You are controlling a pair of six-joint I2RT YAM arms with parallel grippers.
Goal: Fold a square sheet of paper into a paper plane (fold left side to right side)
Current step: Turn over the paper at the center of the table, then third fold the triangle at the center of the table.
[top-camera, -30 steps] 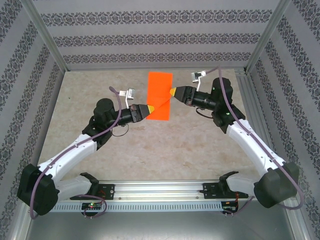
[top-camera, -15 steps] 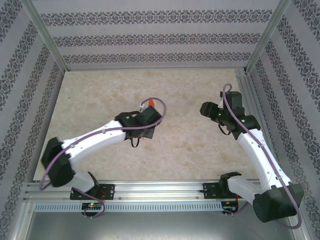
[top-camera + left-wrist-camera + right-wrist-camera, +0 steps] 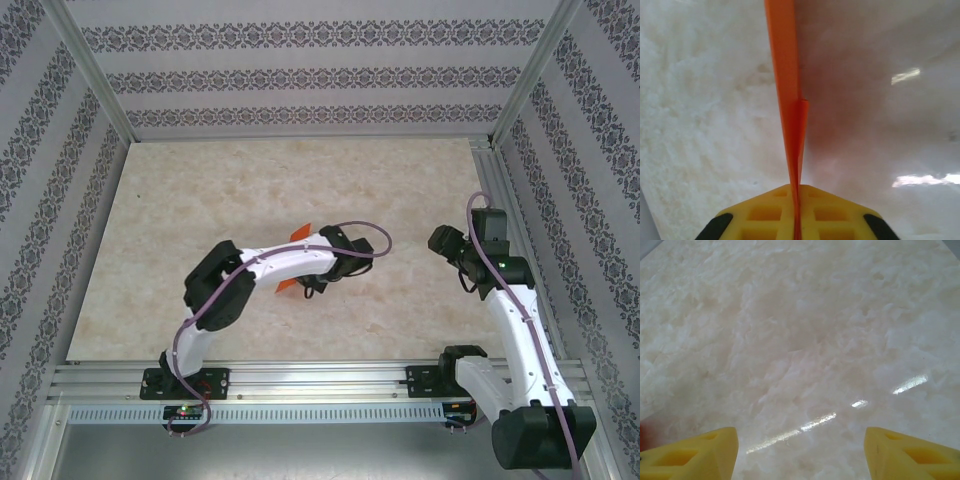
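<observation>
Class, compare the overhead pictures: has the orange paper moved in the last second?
Yes. The orange paper has moved nearer the front rail and slightly left, and is now mostly hidden under the left arm.

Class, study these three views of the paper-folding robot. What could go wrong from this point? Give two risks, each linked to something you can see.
1. The left end effector pinches the orange paper by one thin edge, with the sheet standing edge-on; it might slip or twist free.
2. The right end effector hangs open over the table, away from the paper; unsupported, the sheet might sag and crease off-line.
</observation>
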